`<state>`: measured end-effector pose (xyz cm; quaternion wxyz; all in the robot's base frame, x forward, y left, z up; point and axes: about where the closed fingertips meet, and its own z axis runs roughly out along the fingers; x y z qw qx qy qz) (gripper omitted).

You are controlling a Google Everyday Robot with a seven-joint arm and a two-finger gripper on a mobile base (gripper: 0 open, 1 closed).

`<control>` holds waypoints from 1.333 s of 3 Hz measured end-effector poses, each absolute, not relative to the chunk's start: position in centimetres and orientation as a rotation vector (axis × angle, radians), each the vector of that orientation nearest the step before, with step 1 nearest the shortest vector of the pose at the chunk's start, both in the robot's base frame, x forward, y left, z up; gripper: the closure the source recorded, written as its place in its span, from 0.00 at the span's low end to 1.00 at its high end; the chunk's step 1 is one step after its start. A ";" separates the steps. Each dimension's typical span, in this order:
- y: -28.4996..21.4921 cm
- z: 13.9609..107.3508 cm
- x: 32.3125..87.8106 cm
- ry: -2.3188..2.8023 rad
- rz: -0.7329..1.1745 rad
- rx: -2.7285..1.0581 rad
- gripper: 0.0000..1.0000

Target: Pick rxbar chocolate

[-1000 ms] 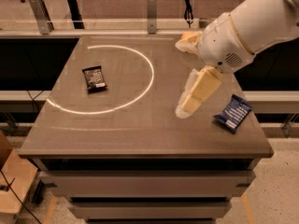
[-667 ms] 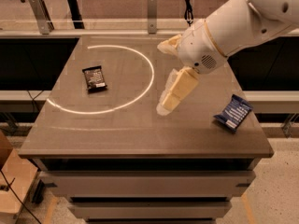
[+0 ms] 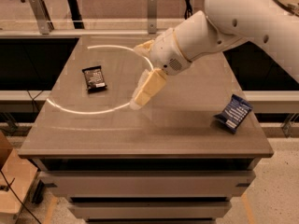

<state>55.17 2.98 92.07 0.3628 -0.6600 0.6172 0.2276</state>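
The rxbar chocolate (image 3: 94, 78) is a small black-wrapped bar with white text. It lies flat on the left part of the table, inside a white circle of light. My gripper (image 3: 139, 76) hangs over the middle of the table, to the right of the bar and apart from it. Its cream fingers (image 3: 148, 88) stand spread and hold nothing. The big white arm reaches in from the upper right.
A blue-wrapped bar (image 3: 233, 113) lies near the right edge of the brown table (image 3: 154, 136). A rail with posts (image 3: 152, 6) runs behind the table. A cardboard box (image 3: 11, 181) stands on the floor at the lower left.
My gripper and arm have moved left across the table, from near the blue bar toward the circle of light and closer to the black bar. Both bars have stayed put.
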 end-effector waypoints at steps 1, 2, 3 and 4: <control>5.5 90.8 57.6 1.578 0.623 -1.671 0.00; 5.5 90.8 57.6 1.578 0.623 -1.671 0.00; 6.1 90.6 58.3 1.574 0.603 -1.654 0.00; 7.2 90.2 60.3 1.552 0.603 -1.619 0.00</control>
